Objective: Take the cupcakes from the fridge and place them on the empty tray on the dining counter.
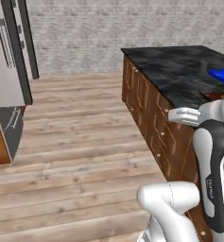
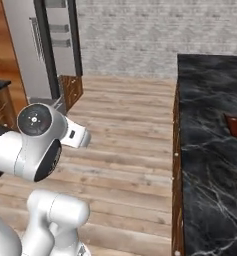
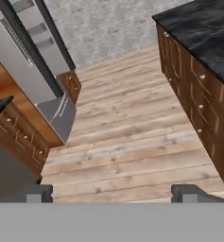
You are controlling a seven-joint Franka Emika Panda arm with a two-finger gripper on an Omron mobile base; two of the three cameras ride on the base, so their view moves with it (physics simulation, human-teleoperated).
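The white arm bends up from the base, and its hand points out over the wooden floor (image 3: pixel 127 142), between the fridge (image 1: pixel 7 56) and the dining counter (image 1: pixel 179 71). The claw (image 3: pixel 113 194) is spread wide, with nothing between its two dark tips. One fridge stands on the left with its doors open, but the cupcakes cannot be seen. One counter with a black stone top stands on the right. One blue tray (image 1: pixel 222 75) sits on that counter, at the far right edge. One reddish-brown board (image 2: pixel 236 125) lies on the top too.
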